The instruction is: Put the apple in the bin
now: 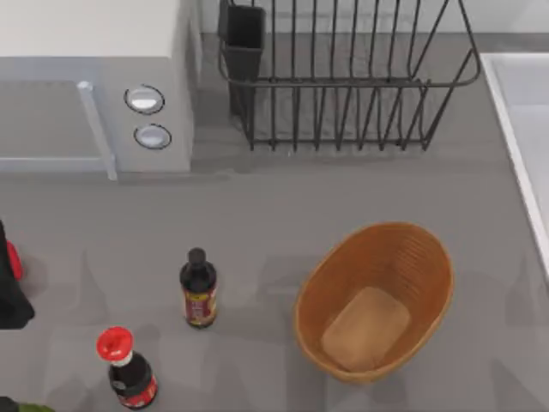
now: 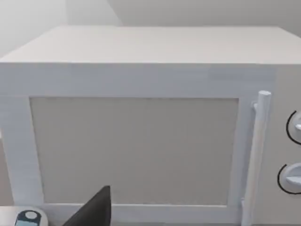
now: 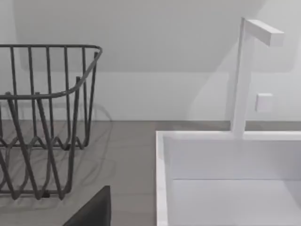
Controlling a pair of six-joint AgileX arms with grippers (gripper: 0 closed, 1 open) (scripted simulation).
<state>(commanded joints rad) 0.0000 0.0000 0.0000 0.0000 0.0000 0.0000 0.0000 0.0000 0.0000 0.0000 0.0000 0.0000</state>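
Grey tabletop held the wicker bin far right of my left gripper, which was still empty beside something red, probably the apple; my right gripper's state I couldn't tell

An orange-brown ribbed wicker bin with a tan bottom, a black wire rack, a white microwave, grey table.

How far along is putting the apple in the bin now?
Done: nothing yet; the bin shows its bare tan bottom. In hand: at the table's left edge, a red patch, probably the apple, sits beside the left gripper; not yet grasped. Left: carrying it to the bin. The right gripper idles near the sink.
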